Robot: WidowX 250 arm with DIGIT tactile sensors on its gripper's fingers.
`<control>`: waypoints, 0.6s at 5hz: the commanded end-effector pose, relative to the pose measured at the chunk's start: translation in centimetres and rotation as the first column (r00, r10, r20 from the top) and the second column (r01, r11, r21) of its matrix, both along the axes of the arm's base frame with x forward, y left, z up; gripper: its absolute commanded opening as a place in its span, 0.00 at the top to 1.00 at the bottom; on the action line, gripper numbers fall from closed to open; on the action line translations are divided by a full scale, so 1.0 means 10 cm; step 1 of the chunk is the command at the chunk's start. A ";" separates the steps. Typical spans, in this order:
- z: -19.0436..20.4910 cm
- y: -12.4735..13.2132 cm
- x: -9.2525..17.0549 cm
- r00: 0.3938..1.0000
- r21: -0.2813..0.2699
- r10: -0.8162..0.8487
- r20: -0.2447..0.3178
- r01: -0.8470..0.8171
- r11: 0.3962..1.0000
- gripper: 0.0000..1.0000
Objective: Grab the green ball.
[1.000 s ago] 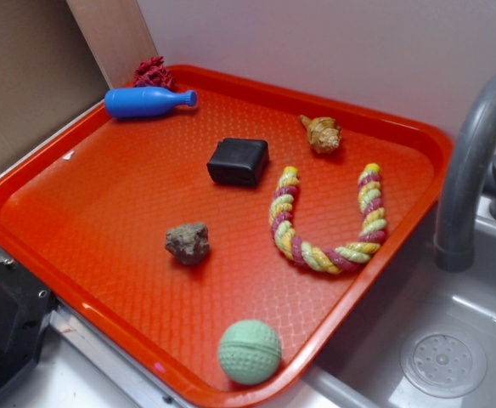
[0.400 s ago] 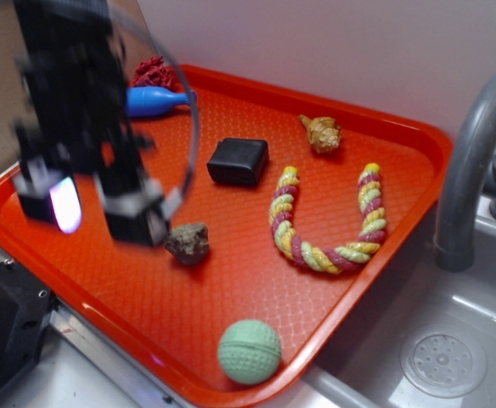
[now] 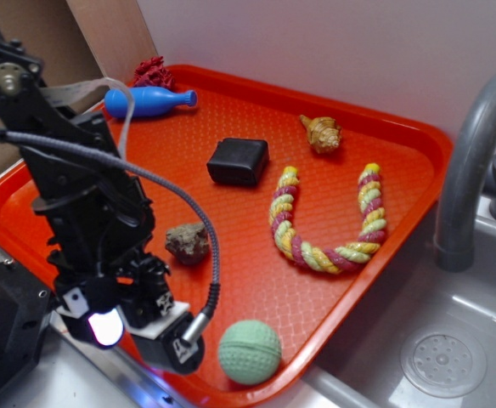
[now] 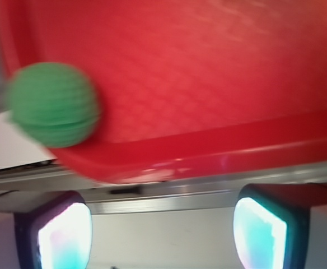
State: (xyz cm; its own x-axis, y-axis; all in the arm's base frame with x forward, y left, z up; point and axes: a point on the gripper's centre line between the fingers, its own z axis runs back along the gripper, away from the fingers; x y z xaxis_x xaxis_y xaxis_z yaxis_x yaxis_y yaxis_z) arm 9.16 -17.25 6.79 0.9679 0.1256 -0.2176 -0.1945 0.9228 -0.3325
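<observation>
My tool (image 3: 138,327) hangs wide open, empty, at the tray's (image 3: 401,127) near edge. The ball (image 3: 249,351) sits in the near corner by the rim, just beside me. I'd sidestep over it, though blur probably skews the offset.

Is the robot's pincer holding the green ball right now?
No, the green ball sits alone on the red tray, and the pincer is open and empty beside it.
</observation>
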 end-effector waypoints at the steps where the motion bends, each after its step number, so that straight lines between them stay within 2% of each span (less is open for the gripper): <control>1: 0.51 -0.18 0.22 0.995 -0.089 0.046 0.087 -0.038 0.995 0.00; 2: 0.49 -0.25 0.41 0.990 -0.081 0.047 0.135 -0.036 0.996 0.00; 3: 0.31 -0.39 0.52 0.986 -0.049 0.020 0.163 -0.012 0.999 0.00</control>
